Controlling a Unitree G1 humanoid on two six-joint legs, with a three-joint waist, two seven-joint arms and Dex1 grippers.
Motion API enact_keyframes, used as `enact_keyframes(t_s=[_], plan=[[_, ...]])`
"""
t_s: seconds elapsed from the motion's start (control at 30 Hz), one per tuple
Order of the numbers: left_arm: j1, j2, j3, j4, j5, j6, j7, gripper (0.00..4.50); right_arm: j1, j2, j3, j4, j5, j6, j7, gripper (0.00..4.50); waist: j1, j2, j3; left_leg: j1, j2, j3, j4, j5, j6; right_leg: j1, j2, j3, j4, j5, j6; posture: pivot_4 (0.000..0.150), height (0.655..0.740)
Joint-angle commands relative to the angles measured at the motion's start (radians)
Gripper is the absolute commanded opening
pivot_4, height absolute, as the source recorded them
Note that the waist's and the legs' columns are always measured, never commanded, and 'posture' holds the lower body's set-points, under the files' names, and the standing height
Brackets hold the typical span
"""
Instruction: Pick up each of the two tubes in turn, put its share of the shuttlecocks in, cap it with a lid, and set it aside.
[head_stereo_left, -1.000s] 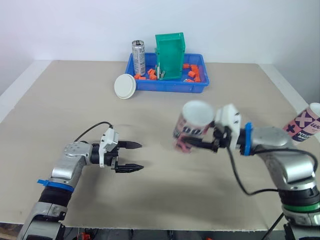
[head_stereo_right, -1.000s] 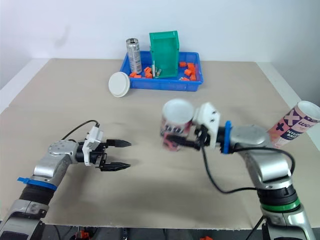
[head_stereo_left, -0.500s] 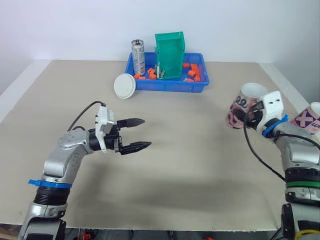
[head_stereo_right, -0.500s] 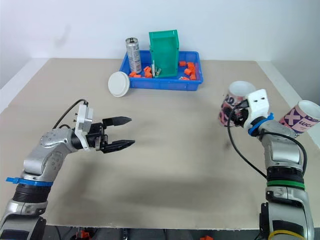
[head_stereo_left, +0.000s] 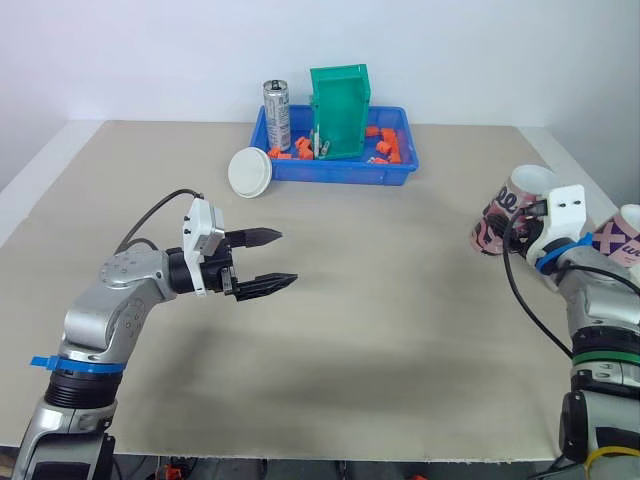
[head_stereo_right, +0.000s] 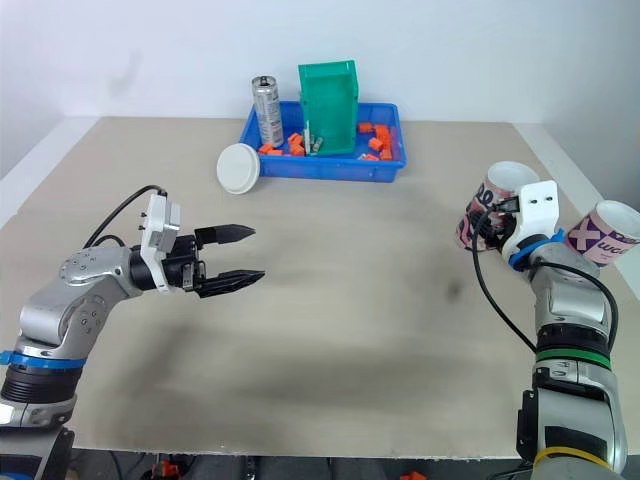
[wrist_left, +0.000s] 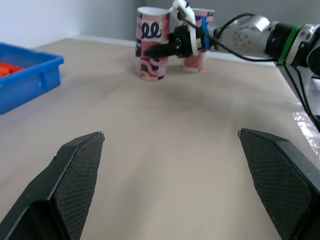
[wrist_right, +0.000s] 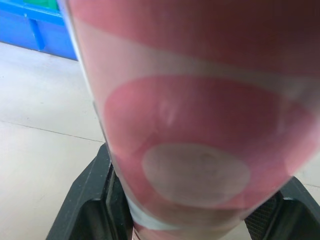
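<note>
Left end effector (head_stereo_left: 286, 257) hovers empty over the worktop's near-left part, fingers spread wide. Out by the right edge, the right end effector (head_stereo_left: 512, 231) is clamped round an upright pink patterned tube (head_stereo_left: 499, 206), just beside the second tube (head_stereo_left: 618, 241) — this looks like setting aside. One white lid (head_stereo_left: 249, 172) leans on the blue tray (head_stereo_left: 345, 173) at the far edge — so capping may remain.

Head cam's two eyes sat up high and looked forward and down across the beige counter (head_stereo_left: 400, 340) to the blue plastic tray (head_stereo_left: 345, 172) at the far edge, both catching pretty much the same stuff. Left wrist cam rode low, facing out across the counter between the fingers of the left gripper (wrist_left: 170, 132) toward the pink patterned tube (wrist_left: 150, 25). Right wrist cam was jammed right up against that tube.
</note>
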Motion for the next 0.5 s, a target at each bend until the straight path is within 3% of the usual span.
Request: enact_keyframes(t_s=[0.03,0.07,0.5], plan=[[-0.01,0.016,0.007,-0.028,-0.004,-0.01,-0.003,4.5,0.004,-0.005,-0.021,-0.007,0.014,0.028,0.006,4.16,0.0,0.0,0.0,0.0,0.0,0.0,0.0,0.0,0.0,0.0,0.0,0.0,0.0,0.0,0.0,0.15,0.7083],[-0.012,0.015,0.005,-0.026,-0.003,-0.01,-0.004,4.5,0.011,-0.006,-0.014,-0.015,0.009,0.03,0.011,4.45,0.0,0.0,0.0,0.0,0.0,0.0,0.0,0.0,0.0,0.0,0.0,0.0,0.0,0.0,0.0,0.15,0.7083],[-0.01,0.035,0.017,-0.01,-0.012,0.019,-0.005,4.5,0.168,-0.091,0.01,-0.189,0.001,0.132,0.138,4.45,0.001,0.0,0.0,0.0,0.0,0.0,0.0,0.0,0.0,0.0,0.0,0.0,0.0,0.0,0.0,0.15,0.7083]])
